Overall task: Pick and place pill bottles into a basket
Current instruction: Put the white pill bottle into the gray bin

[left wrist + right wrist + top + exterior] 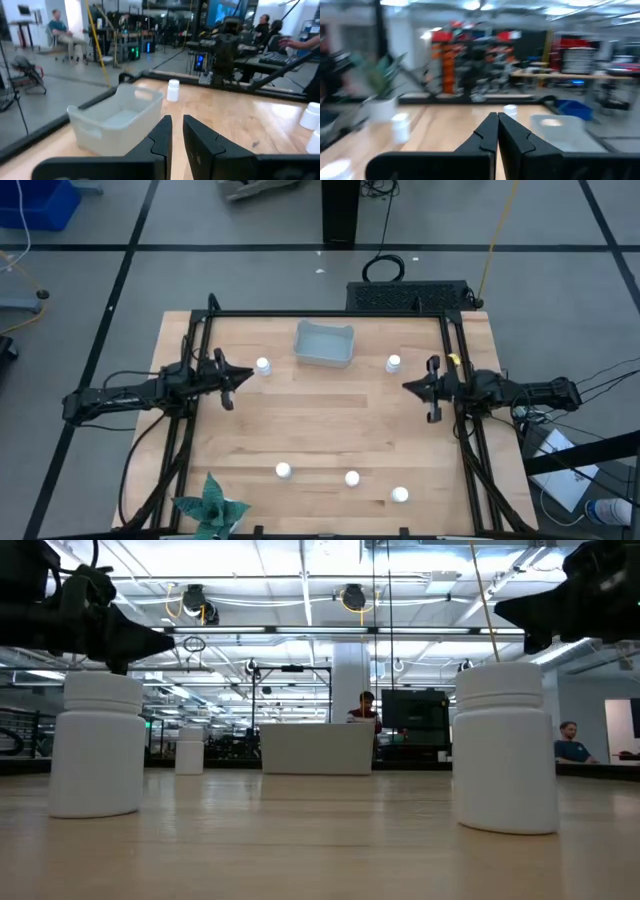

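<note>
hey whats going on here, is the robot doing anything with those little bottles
Nothing is being handled at this moment. The basket sits empty near the table's far edge, and all five pill bottles are out on the wood: one to its left, one to its right, and three along the near side. The left tool and right tool hover at either side, the left slightly open and the right shut, both holding nothing. A green paper plant stands at the near left corner.
</note>
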You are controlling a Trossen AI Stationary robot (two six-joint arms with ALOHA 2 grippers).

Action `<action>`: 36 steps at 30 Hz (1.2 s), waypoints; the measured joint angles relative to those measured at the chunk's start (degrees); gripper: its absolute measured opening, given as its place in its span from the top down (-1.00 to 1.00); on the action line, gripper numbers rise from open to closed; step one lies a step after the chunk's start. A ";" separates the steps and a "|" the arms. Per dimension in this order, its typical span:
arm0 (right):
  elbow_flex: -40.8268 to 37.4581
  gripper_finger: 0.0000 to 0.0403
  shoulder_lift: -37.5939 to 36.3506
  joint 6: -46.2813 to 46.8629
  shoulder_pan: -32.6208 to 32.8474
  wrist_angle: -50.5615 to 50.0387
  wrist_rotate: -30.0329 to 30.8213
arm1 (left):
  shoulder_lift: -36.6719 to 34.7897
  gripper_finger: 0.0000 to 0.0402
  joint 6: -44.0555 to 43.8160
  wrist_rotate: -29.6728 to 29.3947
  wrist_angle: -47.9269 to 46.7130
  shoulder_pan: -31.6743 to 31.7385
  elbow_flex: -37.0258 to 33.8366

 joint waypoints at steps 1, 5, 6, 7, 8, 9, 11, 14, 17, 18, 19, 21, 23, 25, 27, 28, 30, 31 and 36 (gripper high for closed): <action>0.00 0.98 0.05 -0.51 0.00 1.09 1.69 | -0.02 0.74 0.42 0.02 1.27 0.00 0.00; 0.42 0.97 1.73 -7.47 0.00 8.61 7.52 | 0.00 0.74 0.59 -0.33 2.43 0.00 1.11; 1.23 0.96 2.57 -8.92 -0.02 9.36 8.88 | -0.02 0.74 0.66 -0.44 2.10 0.00 1.63; 2.12 0.93 3.66 -9.82 -0.04 9.10 9.98 | -0.02 0.74 0.72 -0.44 2.01 0.00 1.95; 2.80 0.89 5.19 -10.47 -0.04 8.05 11.18 | -0.02 0.74 0.73 -0.44 1.74 0.00 2.16; 4.08 0.83 6.79 -10.63 -0.04 7.35 12.09 | 0.00 0.74 0.73 -0.44 1.54 0.00 2.35; 7.18 0.68 10.41 -10.64 -0.07 8.60 13.48 | -0.02 0.74 0.73 -0.44 1.65 0.00 2.66; 11.38 0.38 16.92 -9.73 -0.04 8.31 16.78 | 0.00 0.74 0.73 -0.44 1.43 0.00 2.69; 16.94 0.08 24.26 -10.60 -0.30 7.03 17.27 | -0.02 0.74 0.53 -0.44 0.96 0.00 2.71; 19.24 -0.01 26.79 -10.97 -0.39 6.57 18.13 | 0.00 0.74 0.53 -0.41 0.77 0.00 2.71; 21.56 -0.09 29.27 -11.54 -0.48 5.48 19.57 | 0.00 0.74 0.49 -0.28 0.76 0.00 2.71; 27.19 -0.21 34.78 -13.12 -0.59 2.70 22.89 | -0.02 0.74 0.29 0.05 0.31 0.00 2.71; 32.79 -0.28 40.06 -15.62 -0.57 -1.35 26.62 | -0.02 0.74 0.28 0.14 -0.87 0.00 2.71; 38.38 -0.33 44.84 -17.71 -0.65 -5.47 30.89 | -0.02 0.74 0.25 0.33 -2.17 0.00 2.71; 44.14 -0.35 49.00 -19.27 -1.08 -9.85 34.35 | -0.02 0.74 -0.02 0.40 -3.46 0.00 2.71; 46.66 -0.36 50.85 -19.52 -1.37 -12.57 35.62 | -0.01 0.74 -0.23 0.44 -4.08 0.00 2.71; 51.69 -0.36 54.17 -18.43 -2.37 -18.33 36.52 | 0.00 0.74 -0.76 0.80 -4.93 0.00 2.71; 54.04 -0.35 55.51 -16.57 -3.15 -21.77 36.14 | 0.00 0.74 -0.78 1.18 -5.12 0.00 2.71; 64.26 -0.32 59.36 -4.57 -10.68 -38.63 27.24 | -0.02 0.74 -0.44 1.59 -5.71 0.00 2.71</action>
